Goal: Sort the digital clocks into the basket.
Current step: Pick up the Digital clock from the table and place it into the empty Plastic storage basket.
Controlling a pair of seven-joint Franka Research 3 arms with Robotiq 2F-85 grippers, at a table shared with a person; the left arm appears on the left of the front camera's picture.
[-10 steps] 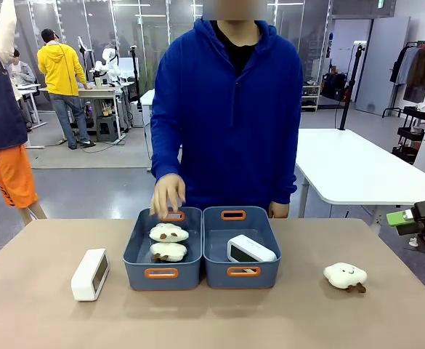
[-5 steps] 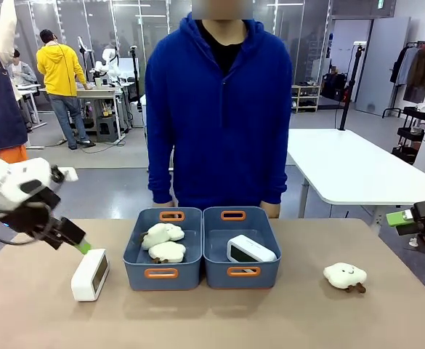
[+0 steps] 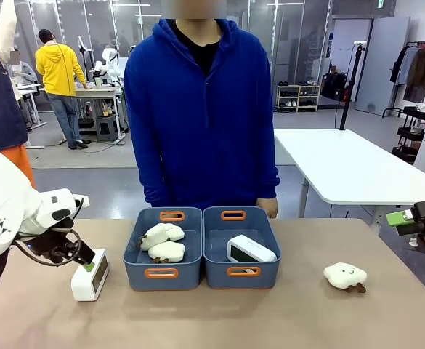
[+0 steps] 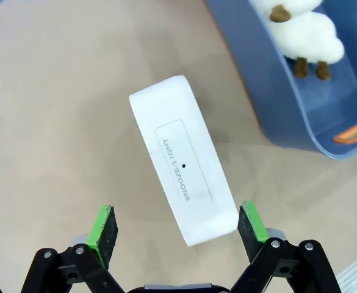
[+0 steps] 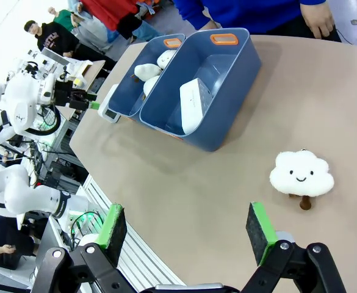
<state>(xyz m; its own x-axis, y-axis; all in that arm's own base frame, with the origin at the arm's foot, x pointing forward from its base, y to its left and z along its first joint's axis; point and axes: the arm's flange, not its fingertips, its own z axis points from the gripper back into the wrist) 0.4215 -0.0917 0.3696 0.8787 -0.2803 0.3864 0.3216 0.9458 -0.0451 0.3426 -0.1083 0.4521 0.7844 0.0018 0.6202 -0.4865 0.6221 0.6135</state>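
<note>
Here the left gripper [image 4: 177,215] hangs spread wide, the near end of a white clock [image 4: 181,177] lying on the table between its green pads. Beyond it stands a bin [image 4: 270,91] of plush toys. Past that, the basket [image 3: 216,275] holds the second clock [image 3: 251,249]. The right gripper [image 5: 187,229] is also spread, with a plush cloud [image 5: 301,174] ahead of it.

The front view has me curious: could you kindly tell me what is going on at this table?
The left gripper, open, brackets the white digital clock on the table beside the left bin, not yet closed on it. The other clock lies in the right basket; two cloud plush toys lie in the left bin, a third plush toy on the table. The right gripper hangs open. A person stands at the far side.
</note>
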